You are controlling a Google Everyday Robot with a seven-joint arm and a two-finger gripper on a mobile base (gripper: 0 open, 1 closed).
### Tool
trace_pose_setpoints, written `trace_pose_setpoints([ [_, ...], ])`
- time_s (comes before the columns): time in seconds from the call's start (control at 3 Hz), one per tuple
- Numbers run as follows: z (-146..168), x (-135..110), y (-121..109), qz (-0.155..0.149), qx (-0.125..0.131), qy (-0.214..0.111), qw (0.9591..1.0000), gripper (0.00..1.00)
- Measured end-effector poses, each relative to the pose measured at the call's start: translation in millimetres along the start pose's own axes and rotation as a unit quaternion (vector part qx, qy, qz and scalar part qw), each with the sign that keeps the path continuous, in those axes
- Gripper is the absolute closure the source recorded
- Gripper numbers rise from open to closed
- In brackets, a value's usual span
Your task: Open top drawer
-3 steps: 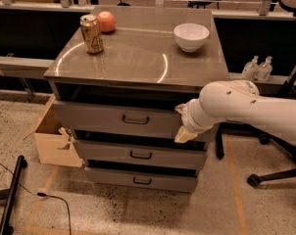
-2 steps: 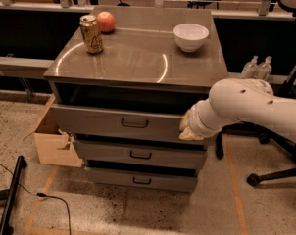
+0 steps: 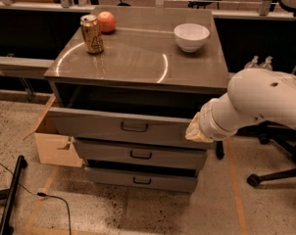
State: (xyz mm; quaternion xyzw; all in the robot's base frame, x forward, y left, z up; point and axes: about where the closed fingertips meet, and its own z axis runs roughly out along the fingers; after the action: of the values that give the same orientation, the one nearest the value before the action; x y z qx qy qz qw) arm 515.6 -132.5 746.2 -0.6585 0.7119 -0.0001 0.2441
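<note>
The top drawer (image 3: 104, 124) is the widest grey drawer, with a small black bail handle (image 3: 134, 127) at its centre. It stands pulled out from the cabinet, with a dark gap showing above its front panel. My gripper (image 3: 194, 131) is at the right end of the drawer's front panel. Its yellowish fingers show plainly at the end of my white wrist and arm (image 3: 256, 102), which reaches in from the right.
Two narrower grey drawers (image 3: 140, 154) sit below. On the cabinet top (image 3: 138, 58) stand a gold can (image 3: 91, 34), an orange fruit (image 3: 107, 21) and a white bowl (image 3: 191, 36). A cardboard box (image 3: 52, 143) is at the left, and a chair base (image 3: 273, 173) at the right.
The top drawer has slid further out towards the camera. My arm and gripper have drawn back with it, to the right and nearer the camera.
</note>
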Motion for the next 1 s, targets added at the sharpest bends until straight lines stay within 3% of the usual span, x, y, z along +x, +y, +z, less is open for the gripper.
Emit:
trace_pose_setpoints([
  [0.67, 4.9, -14.6, -19.8, -0.023, 0.023, -0.015, 0.9994, 0.39],
  [1.0, 11.3, -16.0, -31.4, -0.030, 0.035, -0.015, 0.9988, 0.42],
])
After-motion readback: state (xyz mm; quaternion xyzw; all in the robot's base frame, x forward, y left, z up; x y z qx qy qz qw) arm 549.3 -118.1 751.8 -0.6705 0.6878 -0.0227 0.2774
